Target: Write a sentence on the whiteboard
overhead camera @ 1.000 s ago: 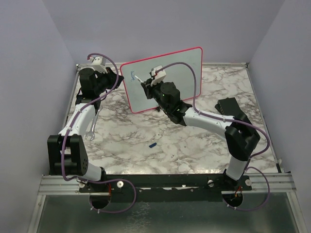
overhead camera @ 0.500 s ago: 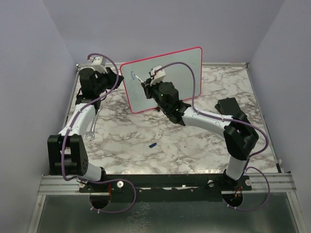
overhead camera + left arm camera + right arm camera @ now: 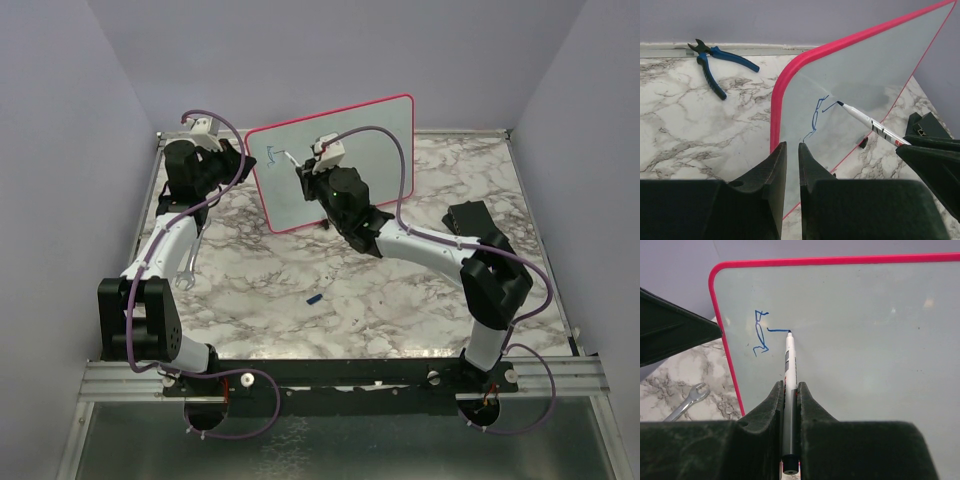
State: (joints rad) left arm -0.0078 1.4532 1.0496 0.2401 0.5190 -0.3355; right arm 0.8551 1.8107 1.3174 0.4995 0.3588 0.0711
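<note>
**Item: the sentence** (image 3: 760, 333). Blue marker lettering, upper left of the board. Present: one S-like letter and, just to its right, a short level stroke with the marker tip touching its end. Judged barely begun; nearly all of the wording is left to write.

**Carrier: the whiteboard** (image 3: 875, 350). Pink-red frame. Stands upright at the far edge of the worktop (image 3: 400, 300), from near the far-left corner toward the middle.

**Tool: marker** (image 3: 789, 365). White barrel, held lengthwise, tip on the board.

**Right pincer** (image 3: 789, 390). Clamped tight on the marker barrel.

**Left pincer** (image 3: 792, 150). Fingers nearly together, only a thin slit between them. The tips sit at the board's left frame. Whether they pinch it cannot be told.

**Open room.** Board bare to the right of the tip, across to the right frame, and below the lettering. The left frame lies near the first letter, so no room that way. The left pincer crowds that edge.

**Loose items.**
- Blue-handled pliers (image 3: 715, 62), far-left corner.
- Wrench (image 3: 190, 265), near the left edge.
- Small blue piece (image 3: 314, 298), mid-worktop, well apart from the board.
- Dark pad (image 3: 470, 218), toward the right edge.
</note>
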